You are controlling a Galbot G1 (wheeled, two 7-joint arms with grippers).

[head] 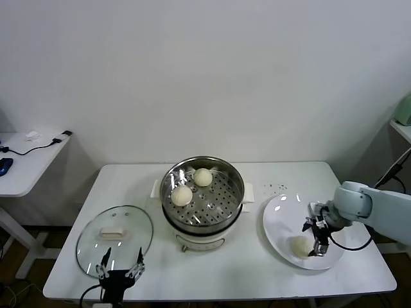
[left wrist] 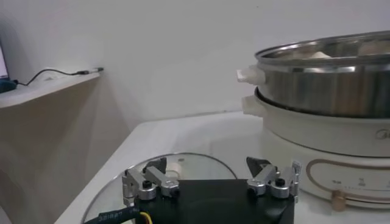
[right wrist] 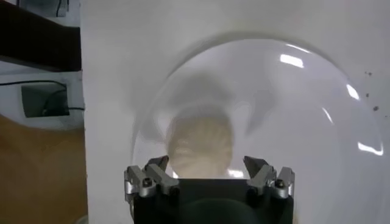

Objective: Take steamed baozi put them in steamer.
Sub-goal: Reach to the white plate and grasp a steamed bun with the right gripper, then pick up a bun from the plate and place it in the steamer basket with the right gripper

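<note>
The steamer [head: 231,204] stands mid-table, its perforated tray holding two cream-white baozi [head: 203,177] [head: 182,196]. Two more baozi [head: 299,246] lie on the white plate [head: 279,221] to the right. My right gripper [head: 316,249] hovers low over that plate, right beside one baozi, and is open. In the right wrist view the baozi [right wrist: 201,145] sits just ahead of the open right gripper [right wrist: 207,167], between the lines of its fingers but untouched. My left gripper [head: 120,266] is open and idle at the table's front left edge, empty in the left wrist view [left wrist: 210,165].
A round glass lid [head: 114,231] with a white handle lies flat left of the steamer, just beyond the left gripper. The lid [left wrist: 183,165] and the steamer's pot wall [left wrist: 329,79] show in the left wrist view. A side desk [head: 26,160] stands far left.
</note>
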